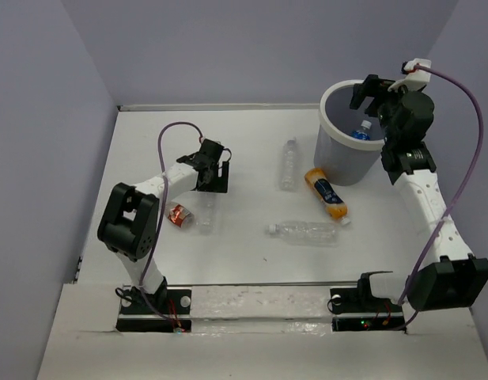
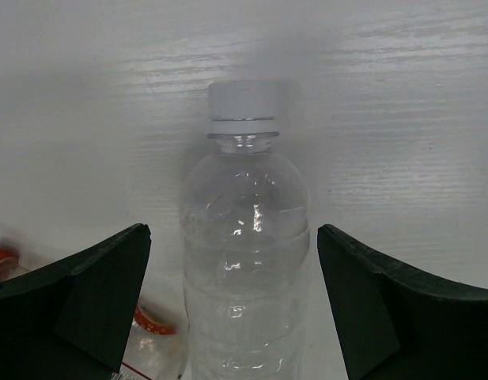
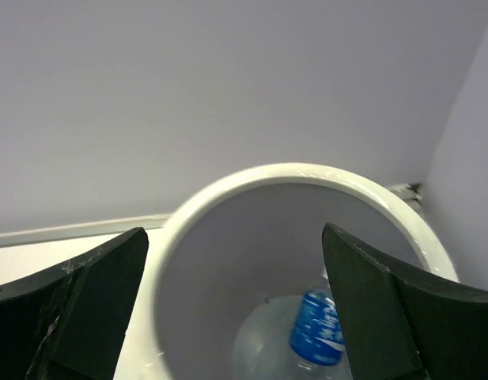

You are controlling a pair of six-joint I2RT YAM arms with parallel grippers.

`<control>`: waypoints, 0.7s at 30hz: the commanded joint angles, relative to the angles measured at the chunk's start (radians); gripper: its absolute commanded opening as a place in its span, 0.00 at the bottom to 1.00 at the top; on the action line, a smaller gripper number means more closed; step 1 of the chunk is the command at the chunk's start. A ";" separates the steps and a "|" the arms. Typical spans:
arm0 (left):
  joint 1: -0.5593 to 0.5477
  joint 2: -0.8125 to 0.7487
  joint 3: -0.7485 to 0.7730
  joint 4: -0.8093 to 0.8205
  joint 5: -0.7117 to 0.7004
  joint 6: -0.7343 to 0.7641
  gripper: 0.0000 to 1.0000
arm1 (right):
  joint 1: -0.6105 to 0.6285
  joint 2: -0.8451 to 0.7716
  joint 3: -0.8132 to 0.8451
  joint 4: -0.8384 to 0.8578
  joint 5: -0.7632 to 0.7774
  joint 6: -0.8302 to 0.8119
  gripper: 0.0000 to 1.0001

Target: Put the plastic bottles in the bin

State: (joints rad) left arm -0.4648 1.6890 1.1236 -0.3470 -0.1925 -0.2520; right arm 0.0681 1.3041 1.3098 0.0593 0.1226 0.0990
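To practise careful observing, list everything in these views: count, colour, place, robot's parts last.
Bin: one, pale grey, white rim, far right.
Blue-labelled bottle: one, clear, inside bin.
Orange bottle: one, blue label, beside bin.
Far clear bottle: one, table's centre.
Near clear bottle: one, lying nearer arms.
White-capped bottle: one, clear, left side of table.
Red-marked item: one, beside that bottle, kind unclear.
Table: one, white.
Left claw: one, black, open, astride white-capped bottle.
Right claw: one, black, open, above bin.

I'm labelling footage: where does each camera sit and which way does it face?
Top external: above and behind, looking down at the table; left arm and right arm show.
Left wrist: faces down at a clear bottle between its open jaws.
Right wrist: looks into the bin at a blue-labelled bottle; open jaws show.
Shared: the bin, in top and right wrist.
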 commanded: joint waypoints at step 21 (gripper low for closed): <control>-0.107 -0.222 0.399 0.254 0.312 -0.165 0.46 | 0.180 -0.592 -0.584 0.033 -0.514 0.462 0.88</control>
State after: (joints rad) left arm -0.4995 1.5723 1.3586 -0.3195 0.0265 -0.3286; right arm 0.2455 0.8627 0.7883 0.0441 -0.3801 0.4843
